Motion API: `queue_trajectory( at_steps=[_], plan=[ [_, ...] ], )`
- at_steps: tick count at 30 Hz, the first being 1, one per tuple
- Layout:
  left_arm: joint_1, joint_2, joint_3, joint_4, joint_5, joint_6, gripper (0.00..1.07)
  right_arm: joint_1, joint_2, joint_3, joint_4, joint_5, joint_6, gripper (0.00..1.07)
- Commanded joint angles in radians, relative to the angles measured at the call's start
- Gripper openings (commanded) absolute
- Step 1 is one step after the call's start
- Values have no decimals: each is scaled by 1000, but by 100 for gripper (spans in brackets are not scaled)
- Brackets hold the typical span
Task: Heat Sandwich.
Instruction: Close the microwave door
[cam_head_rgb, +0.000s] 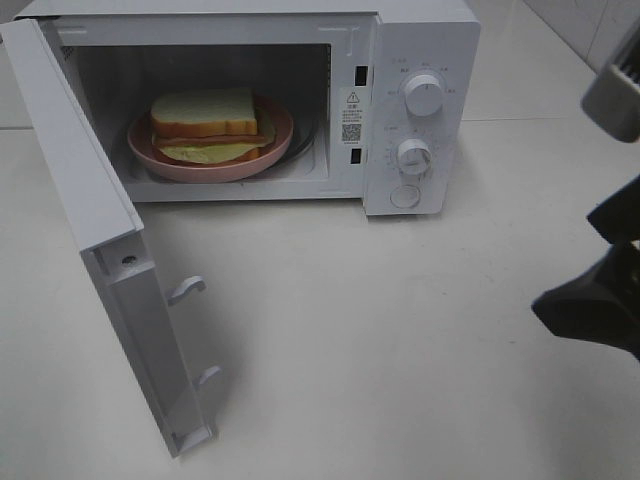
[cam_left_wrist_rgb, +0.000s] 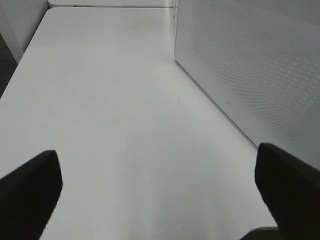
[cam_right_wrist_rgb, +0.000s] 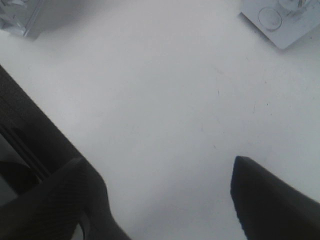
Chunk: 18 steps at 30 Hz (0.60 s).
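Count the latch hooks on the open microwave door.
2. Both jut from the free edge of the microwave door: the upper hook, and the lower hook beneath it, nearer the door's bottom.

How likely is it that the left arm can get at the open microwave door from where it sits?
Probably yes. The left claw is open, and the door stands close beside it, dotted outer face toward it, with only bare table between them. Nothing looks in the way.
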<state>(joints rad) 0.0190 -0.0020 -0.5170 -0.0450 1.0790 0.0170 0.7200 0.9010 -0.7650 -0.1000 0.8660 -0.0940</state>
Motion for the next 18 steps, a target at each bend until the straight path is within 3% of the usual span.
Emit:
queue_trajectory(
  at_steps=[1,10,18],
  plan=[
    [-6,0,2,-1,-8,-4,100,4,-45,5,6,77,16,77],
    [-6,0,2,-1,-8,-4,100,4,-259,5,8,320,35,76],
    [-6,0,2,-1,-8,-4,100,4,-411,5,-2,370,42,76]
  ],
)
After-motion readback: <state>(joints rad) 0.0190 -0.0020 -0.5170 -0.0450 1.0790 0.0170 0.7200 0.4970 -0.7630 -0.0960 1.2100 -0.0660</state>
